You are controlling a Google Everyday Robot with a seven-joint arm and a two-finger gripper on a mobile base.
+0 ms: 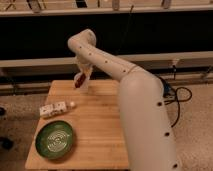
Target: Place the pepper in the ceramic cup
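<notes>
My gripper [81, 76] hangs over the far left part of the wooden table [95, 125]. It is shut on the red pepper [79, 80], which hangs slanted well above the tabletop. A pale, whitish shape [85, 88] that looks like the ceramic cup stands right under and slightly right of the pepper, partly hidden by the gripper. The white arm [110, 65] reaches in from the lower right.
A white box [53, 108] lies at the table's left side with a small white object [72, 104] beside it. A green patterned plate [55, 140] sits at the front left. A dark shelf and rails run behind the table; cables lie on the floor at right.
</notes>
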